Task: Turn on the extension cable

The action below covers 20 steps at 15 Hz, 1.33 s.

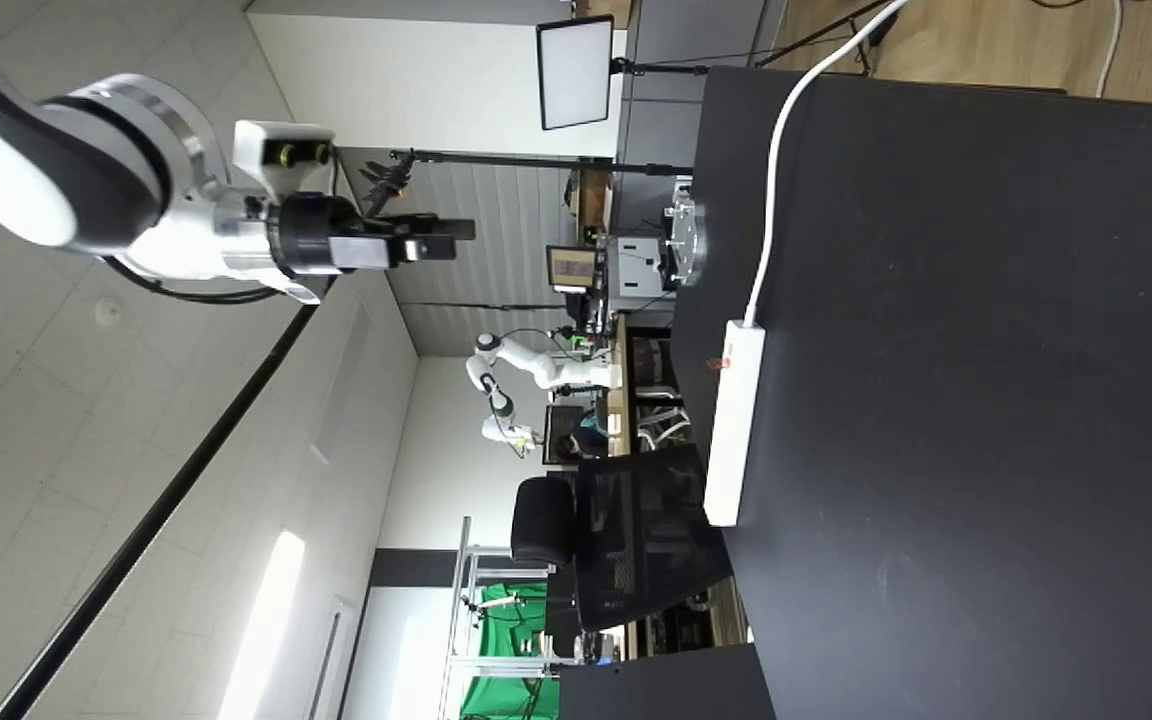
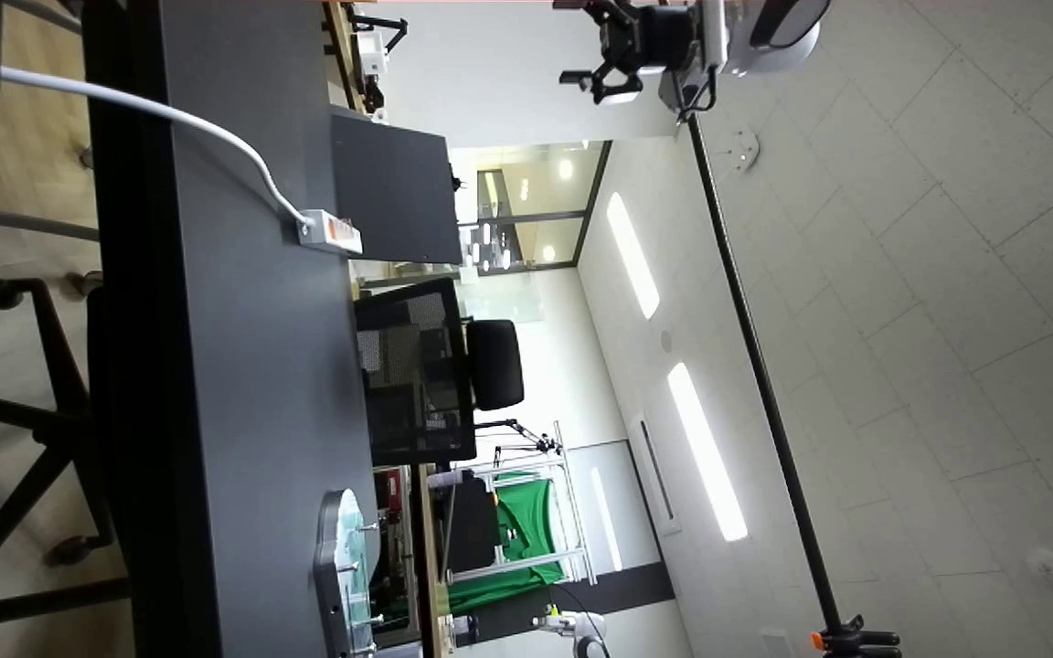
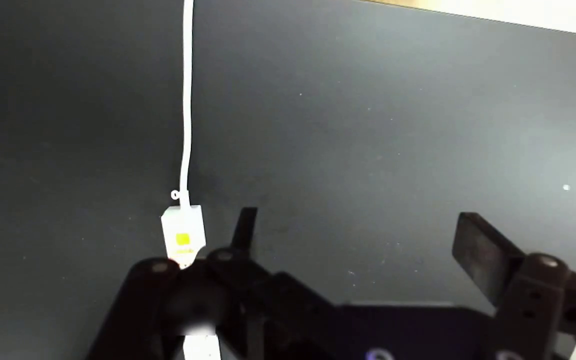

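The extension cable (image 1: 736, 425) is a white bar lying on the black table; it also shows end-on in an exterior view (image 2: 316, 239). Its white cord (image 1: 774, 180) leaves one end. An orange-red switch (image 2: 341, 228) sits near the cord end; in the wrist view it looks like a yellow patch (image 3: 182, 239). My gripper (image 1: 458, 238) is high above the table, pointing down at it, apart from the strip. In the wrist view my gripper (image 3: 358, 215) is open and empty, with the strip to the left; the left finger hides the strip's middle.
Both exterior pictures stand on their side. A round clear-topped device with metal posts (image 2: 353, 567) sits on the table (image 1: 936, 400) near its edge. A black mesh chair (image 2: 412, 375) stands beyond the table. A laptop-like dark panel (image 2: 397, 187) rises behind the strip.
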Tool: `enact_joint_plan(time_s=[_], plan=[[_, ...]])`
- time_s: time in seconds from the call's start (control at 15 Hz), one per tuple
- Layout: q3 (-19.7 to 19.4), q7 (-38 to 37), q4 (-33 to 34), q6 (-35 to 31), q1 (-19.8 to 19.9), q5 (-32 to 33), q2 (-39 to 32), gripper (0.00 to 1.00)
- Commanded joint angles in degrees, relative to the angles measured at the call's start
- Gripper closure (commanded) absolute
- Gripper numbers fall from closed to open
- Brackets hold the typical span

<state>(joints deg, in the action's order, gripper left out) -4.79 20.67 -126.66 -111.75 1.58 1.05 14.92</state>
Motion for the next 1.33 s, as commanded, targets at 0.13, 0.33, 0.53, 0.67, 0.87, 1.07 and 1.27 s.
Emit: enact_joint_plan(time_s=[0.13, 0.33, 0.53, 0.67, 0.87, 1.07, 1.27], plan=[[-1.31, -6.39, 7.66, -20.63, 2.68, 4.43, -17.8, 0.0], [-2.23, -13.35, 12.02, -27.99, 4.17, 5.5, -25.82, 0.0], [-1.75, -10.2, 9.64, -28.98, 4.72, 4.72, -25.17, 0.0], [-1.8, -10.75, 10.84, -29.03, 4.79, 4.74, -26.35, 0.0], [-1.79, -11.0, 11.29, -29.01, 4.73, 4.73, -26.23, 0.0], [-1.79, -11.07, 11.32, -29.01, 4.73, 4.73, -26.23, 0.0], [-1.65, -9.49, 12.0, -29.6, 4.81, 5.19, -27.36, 0.0]])
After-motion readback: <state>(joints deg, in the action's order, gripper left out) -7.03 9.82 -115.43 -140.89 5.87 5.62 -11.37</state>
